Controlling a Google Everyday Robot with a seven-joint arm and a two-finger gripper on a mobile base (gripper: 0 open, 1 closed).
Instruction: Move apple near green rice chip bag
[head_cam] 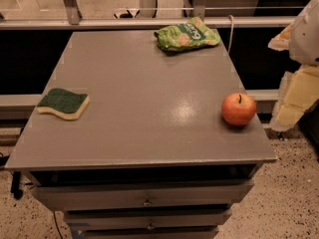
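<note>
The apple (239, 109), red-orange with a short dark stem, sits on the grey table top (149, 98) near its right front corner. The green rice chip bag (186, 35), light green with white lettering, lies at the far edge of the table, right of the middle. The gripper (297, 96) hangs at the right edge of the view, off the table and to the right of the apple, with the pale arm above it. It touches neither the apple nor the bag.
A dark green sponge with a yellow base (64, 103) lies near the table's left edge. Drawers (147, 195) are under the table's front. A rail and glass partition (149, 21) run behind the table.
</note>
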